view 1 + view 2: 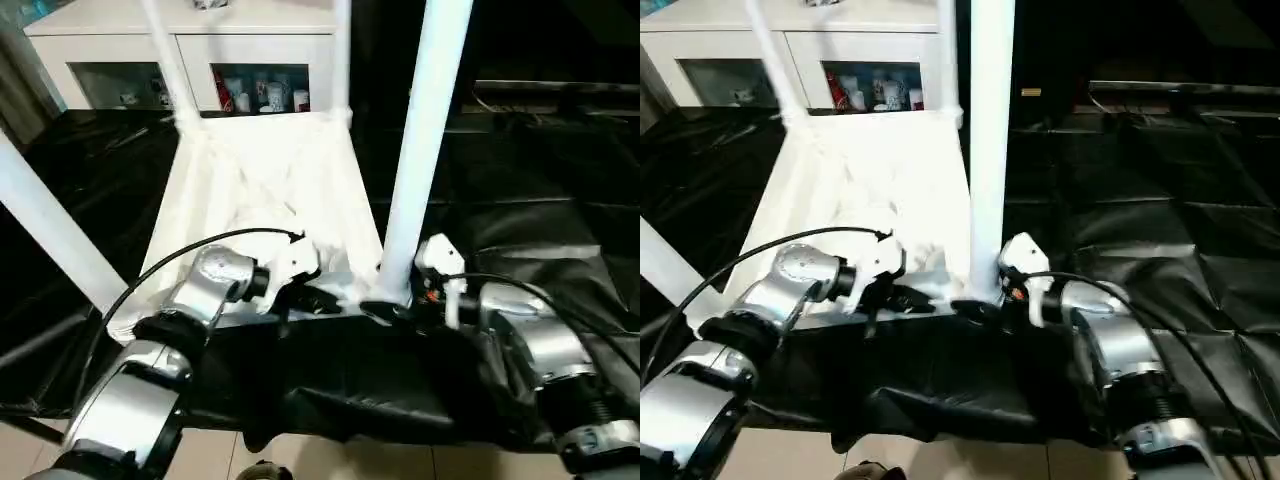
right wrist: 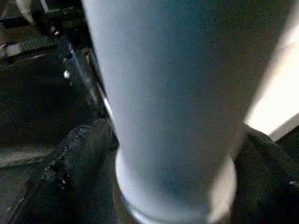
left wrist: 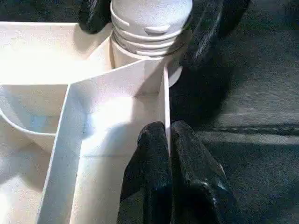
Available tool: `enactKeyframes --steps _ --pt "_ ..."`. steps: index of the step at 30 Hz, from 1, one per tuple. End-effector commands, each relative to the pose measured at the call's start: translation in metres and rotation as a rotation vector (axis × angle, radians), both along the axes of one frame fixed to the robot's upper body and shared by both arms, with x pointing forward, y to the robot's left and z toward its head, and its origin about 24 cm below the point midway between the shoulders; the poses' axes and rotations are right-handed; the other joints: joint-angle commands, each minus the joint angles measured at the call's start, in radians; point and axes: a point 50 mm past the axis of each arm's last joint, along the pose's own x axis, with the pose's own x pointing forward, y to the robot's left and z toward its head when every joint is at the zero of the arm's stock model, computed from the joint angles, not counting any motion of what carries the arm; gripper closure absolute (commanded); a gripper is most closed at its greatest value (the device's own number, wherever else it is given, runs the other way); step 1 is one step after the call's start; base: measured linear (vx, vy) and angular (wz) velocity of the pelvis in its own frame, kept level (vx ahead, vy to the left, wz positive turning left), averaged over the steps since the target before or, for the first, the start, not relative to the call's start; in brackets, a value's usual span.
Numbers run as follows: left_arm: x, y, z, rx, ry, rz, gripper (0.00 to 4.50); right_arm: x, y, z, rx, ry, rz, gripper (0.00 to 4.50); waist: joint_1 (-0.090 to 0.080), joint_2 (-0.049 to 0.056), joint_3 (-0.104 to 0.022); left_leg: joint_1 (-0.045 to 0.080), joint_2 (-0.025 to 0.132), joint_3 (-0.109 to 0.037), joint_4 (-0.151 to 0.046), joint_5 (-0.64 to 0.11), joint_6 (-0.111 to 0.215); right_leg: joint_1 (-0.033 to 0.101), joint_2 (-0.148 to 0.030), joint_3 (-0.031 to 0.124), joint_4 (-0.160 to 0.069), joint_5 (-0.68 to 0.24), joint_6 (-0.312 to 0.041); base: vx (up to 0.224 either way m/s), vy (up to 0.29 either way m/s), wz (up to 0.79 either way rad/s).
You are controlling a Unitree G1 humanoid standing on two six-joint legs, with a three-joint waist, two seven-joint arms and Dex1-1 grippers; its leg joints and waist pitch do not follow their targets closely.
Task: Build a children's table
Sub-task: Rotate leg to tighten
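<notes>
On the upturned tabletop [image 1: 270,190] stand four legs [image 1: 425,140]; left hand [image 3: 167,154] pinches its rib, right hand [image 2: 163,186] spread.

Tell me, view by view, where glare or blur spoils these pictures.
Left eye view: glare washes out the ribs of the white plastic tabletop. Right eye view: the same washout. Left wrist view: sharp; the left gripper pinches a rib. Right wrist view: the long white tapered tube leg, so near, is soft and bluish.

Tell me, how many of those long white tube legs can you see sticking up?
4. One long white tube leg stands at the near right corner, one leans at near left, and two rise at the far corners.
</notes>
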Motion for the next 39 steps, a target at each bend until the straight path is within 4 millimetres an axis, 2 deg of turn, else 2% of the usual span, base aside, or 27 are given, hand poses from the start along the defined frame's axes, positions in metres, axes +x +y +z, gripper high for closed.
enactKeyframes --steps 1,3,6,8,10,12,13,14,16,19,20,21,22,23,24,25,27,28,30,31,33,36,38,39 --pt "-0.005 -0.003 -0.001 -0.033 0.025 -0.040 4.50 0.004 0.000 0.009 0.006 -0.009 0.027 0.71 -0.003 -0.022 -0.062 0.033 0.070 -0.033 -0.070 -0.198 0.071 0.029 -0.071 0.034 -0.064 -0.073 -0.268 0.000 0.000 0.00" --pt "-0.005 -0.003 -0.001 -0.033 0.028 -0.043 4.50 0.004 0.000 0.009 0.009 -0.006 0.032 0.88 -0.003 -0.024 -0.063 0.033 0.069 -0.032 -0.068 -0.189 0.075 0.030 -0.071 0.034 -0.063 -0.058 -0.271 0.000 0.000 0.00" --pt "-0.006 -0.004 -0.001 -0.041 0.035 -0.046 4.50 0.003 0.002 0.010 0.027 0.012 0.054 1.18 0.000 -0.024 -0.066 0.031 0.068 -0.031 -0.061 -0.141 0.102 0.031 -0.069 0.032 -0.056 0.002 -0.280 0.000 0.000 0.00" --pt "-0.006 -0.004 -0.001 -0.042 0.035 -0.046 4.50 0.002 0.002 0.009 0.028 0.017 0.059 1.35 0.000 -0.023 -0.065 0.031 0.068 -0.031 -0.061 -0.139 0.107 0.030 -0.068 0.031 -0.057 -0.003 -0.282 0.000 0.000 0.00" --pt "-0.006 -0.005 -0.001 -0.045 0.035 -0.046 4.50 0.000 0.003 0.007 0.028 0.028 0.068 1.35 0.000 -0.022 -0.065 0.032 0.068 -0.031 -0.062 -0.148 0.102 0.030 -0.068 0.031 -0.058 -0.018 -0.282 0.000 0.000 0.00" --pt "-0.005 -0.006 0.000 -0.047 0.028 -0.038 4.50 -0.002 0.004 0.004 0.030 0.038 0.068 1.67 -0.001 -0.022 -0.064 0.032 0.069 -0.032 -0.063 -0.161 0.092 0.031 -0.068 0.031 -0.060 -0.034 -0.280 0.000 0.000 0.00" --pt "-0.004 -0.007 0.000 -0.045 0.021 -0.026 4.50 -0.003 0.005 0.002 0.034 0.041 0.053 1.68 -0.001 -0.022 -0.064 0.032 0.069 -0.032 -0.063 -0.161 0.092 0.031 -0.068 0.031 -0.060 -0.034 -0.280 0.000 0.000 0.00" --pt "-0.003 -0.008 0.000 -0.042 0.011 -0.013 4.50 -0.003 0.006 -0.001 0.038 0.044 0.036 1.68 -0.001 -0.017 -0.065 0.034 0.069 -0.033 -0.063 -0.165 0.086 0.030 -0.068 0.032 -0.059 -0.034 -0.280 0.000 0.000 0.00" --pt "0.001 -0.011 -0.001 -0.030 -0.017 0.046 4.50 -0.001 0.008 -0.009 0.032 0.043 -0.040 1.76 -0.004 -0.018 -0.063 0.033 0.069 -0.033 -0.065 -0.173 0.080 0.027 -0.068 0.033 -0.060 -0.033 -0.279 0.000 0.000 0.00" --pt "0.011 -0.020 -0.001 -0.014 -0.062 0.166 4.50 0.005 0.011 -0.024 0.002 0.045 -0.219 1.78 -0.012 -0.019 -0.058 0.036 0.067 -0.035 -0.072 -0.230 0.044 0.027 -0.070 0.033 -0.071 -0.119 -0.268 0.000 0.000 0.00" --pt "0.018 -0.031 0.001 -0.033 -0.077 0.256 4.50 0.009 0.016 -0.034 0.006 0.062 -0.360 1.78 -0.020 -0.018 -0.052 0.040 0.065 -0.037 -0.078 -0.284 0.009 0.022 -0.071 0.036 -0.081 -0.215 -0.252 0.000 0.000 0.00" --pt "0.020 -0.036 0.002 -0.033 -0.086 0.291 4.50 0.011 0.018 -0.038 0.012 0.073 -0.426 1.78 -0.023 -0.015 -0.050 0.046 0.065 -0.038 -0.081 -0.316 -0.006 0.018 -0.072 0.037 -0.086 -0.259 -0.246 0.000 0.000 0.00" --pt "0.022 -0.041 0.002 -0.030 -0.090 0.320 4.50 0.013 0.021 -0.041 0.023 0.085 -0.490 1.78 -0.029 -0.017 -0.049 0.048 0.064 -0.044 -0.084 -0.355 -0.034 0.021 -0.075 0.036 -0.090 -0.327 -0.229 0.000 0.000 0.00" --pt "0.023 -0.045 0.002 -0.027 -0.092 0.337 4.50 0.014 0.023 -0.042 0.028 0.094 -0.530 1.78 -0.033 -0.018 -0.050 0.047 0.064 -0.046 -0.088 -0.364 -0.040 0.021 -0.074 0.037 -0.094 -0.340 -0.211 0.000 0.000 0.00" --pt "0.024 -0.048 0.003 -0.025 -0.094 0.358 4.50 0.015 0.025 -0.044 0.030 0.100 -0.562 1.78 -0.034 -0.011 -0.050 0.048 0.065 -0.048 -0.089 -0.367 -0.042 0.021 -0.073 0.038 -0.093 -0.333 -0.206 0.000 0.000 0.00" --pt "0.026 -0.054 0.003 -0.027 -0.099 0.392 4.50 0.018 0.029 -0.045 0.032 0.106 -0.624 1.78 -0.039 -0.011 -0.052 0.044 0.063 -0.047 -0.091 -0.366 -0.041 0.022 -0.068 0.038 -0.093 -0.289 -0.200 0.000 0.000 0.00" --pt "0.027 -0.064 0.003 -0.030 -0.109 0.435 4.50 0.023 0.038 -0.046 0.046 0.122 -0.700 1.78 -0.042 -0.012 -0.052 0.046 0.061 -0.045 -0.091 -0.369 -0.043 0.019 -0.068 0.038 -0.092 -0.267 -0.208 0.000 0.000 0.00" --pt "0.027 -0.068 0.003 -0.031 -0.113 0.442 4.50 0.024 0.045 -0.045 0.050 0.124 -0.708 1.78 -0.044 -0.013 -0.053 0.045 0.060 -0.045 -0.091 -0.365 -0.042 0.020 -0.069 0.039 -0.093 -0.259 -0.209 0.000 0.000 0.00" --pt "0.026 -0.073 0.003 -0.031 -0.117 0.435 4.50 0.026 0.055 -0.042 0.047 0.099 -0.675 1.78 -0.046 -0.007 -0.054 0.045 0.059 -0.045 -0.089 -0.357 -0.034 0.021 -0.068 0.038 -0.092 -0.230 -0.211 0.000 0.000 0.00" --pt "0.026 -0.073 0.003 -0.031 -0.117 0.434 4.50 0.026 0.056 -0.042 0.046 0.095 -0.670 1.78 -0.048 -0.009 -0.055 0.043 0.058 -0.043 -0.087 -0.348 -0.027 0.022 -0.066 0.038 -0.091 -0.205 -0.213 0.000 0.000 0.00" --pt "0.024 -0.075 0.002 -0.031 -0.122 0.399 4.50 0.027 0.063 -0.034 0.064 0.036 -0.594 1.22 -0.047 -0.011 -0.057 0.041 0.057 -0.041 -0.084 -0.327 -0.008 0.025 -0.067 0.039 -0.090 -0.172 -0.219 0.000 0.000 0.00" --pt "0.021 -0.071 0.002 -0.037 -0.122 0.339 4.50 0.027 0.061 -0.024 0.100 -0.023 -0.500 1.06 -0.043 -0.012 -0.058 0.036 0.057 -0.040 -0.080 -0.291 0.023 0.031 -0.070 0.037 -0.089 -0.155 -0.225 0.000 0.000 0.00" --pt "0.019 -0.064 0.002 -0.040 -0.116 0.273 4.50 0.024 0.056 -0.016 0.098 -0.058 -0.368 0.74 -0.039 -0.016 -0.058 0.033 0.058 -0.039 -0.078 -0.262 0.047 0.036 -0.067 0.034 -0.086 -0.126 -0.230 0.000 0.000 0.00" --pt "0.018 -0.062 0.003 -0.042 -0.116 0.248 4.50 0.022 0.054 -0.014 0.091 -0.067 -0.324 0.67 -0.034 -0.015 -0.060 0.031 0.059 -0.037 -0.074 -0.239 0.061 0.038 -0.067 0.034 -0.082 -0.102 -0.231 0.000 0.000 0.00"
